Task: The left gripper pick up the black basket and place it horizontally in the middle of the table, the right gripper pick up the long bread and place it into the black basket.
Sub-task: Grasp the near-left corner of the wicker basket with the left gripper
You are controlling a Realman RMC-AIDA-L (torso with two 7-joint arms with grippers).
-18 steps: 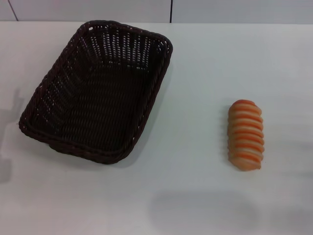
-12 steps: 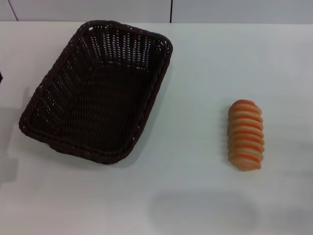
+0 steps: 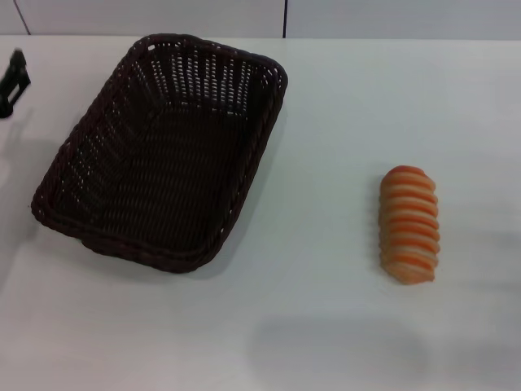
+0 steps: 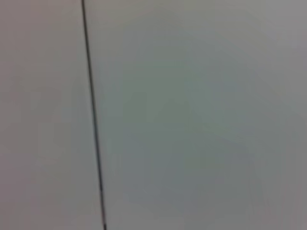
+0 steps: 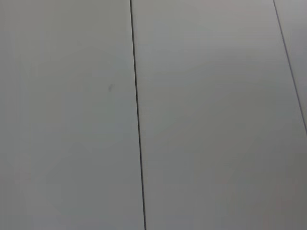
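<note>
The black basket (image 3: pixel 163 151) is a large dark woven wicker basket, empty, standing slantwise on the left half of the white table (image 3: pixel 326 106). The long bread (image 3: pixel 409 224) is an orange-brown roll with pale stripes, lying on the table to the right, well apart from the basket. My left gripper (image 3: pixel 11 81) shows as a dark tip at the far left edge of the head view, left of the basket's far end and apart from it. My right gripper is out of view. Both wrist views show only pale panels with dark seams.
A grey wall with a dark vertical seam (image 3: pixel 285 18) runs behind the table's far edge. Soft shadows lie on the table at the left edge (image 3: pixel 16 204) and near the front (image 3: pixel 342 346).
My left gripper has come into the head view at the far left edge and moved up toward the far side. Basket and bread have not moved.
</note>
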